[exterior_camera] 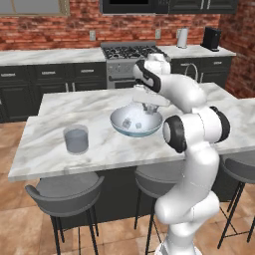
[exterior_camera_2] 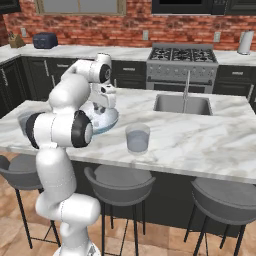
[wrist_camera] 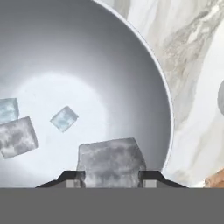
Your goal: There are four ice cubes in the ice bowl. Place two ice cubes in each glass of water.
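My gripper reaches down into the ice bowl, a wide pale blue-grey bowl on the island. Its two dark fingertips press both sides of one ice cube, so it is shut on that cube. Three more ice cubes lie on the bowl's floor: one small one and a pair at the left. In the left base view the gripper hangs over the bowl, with one glass of water to the bowl's left. The other glass of water stands right of the bowl.
The marble island carries a sink with a tap at its right half. Several grey stools line its near edge. A stove and dark cabinets stand against the brick wall behind.
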